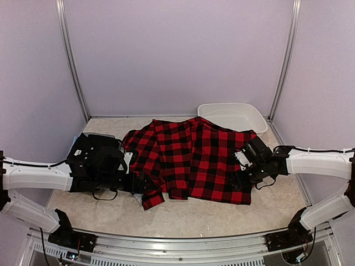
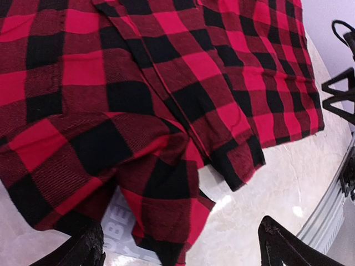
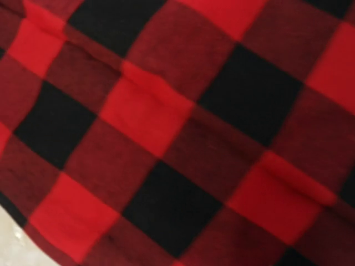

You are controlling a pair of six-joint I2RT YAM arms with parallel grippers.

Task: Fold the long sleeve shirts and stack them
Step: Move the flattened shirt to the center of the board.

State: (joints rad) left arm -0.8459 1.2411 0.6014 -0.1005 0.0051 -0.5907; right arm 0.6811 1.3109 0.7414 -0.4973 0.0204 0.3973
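Note:
The red-and-black checked flannel shirt point(image 1: 194, 158) lies spread and rumpled across the middle of the table. It fills most of the left wrist view point(image 2: 138, 83) and all of the right wrist view point(image 3: 177, 133). My left gripper point(image 1: 140, 183) is at the shirt's near left corner. Its fingers point(image 2: 83, 249) stand wide apart and open point(image 2: 180, 246), with a loose shirt corner point(image 2: 166, 216) between them. My right gripper point(image 1: 246, 176) is just above the shirt's right edge, its fingers hidden. The black, light blue and grey shirts cannot be made out for sure.
A white oval basin point(image 1: 252, 113) stands at the back right, just behind the shirt. A pale grey piece with printed letters point(image 2: 119, 221) peeks from under the shirt corner. A dark mass with a pale blue edge point(image 1: 75, 145) lies under my left arm.

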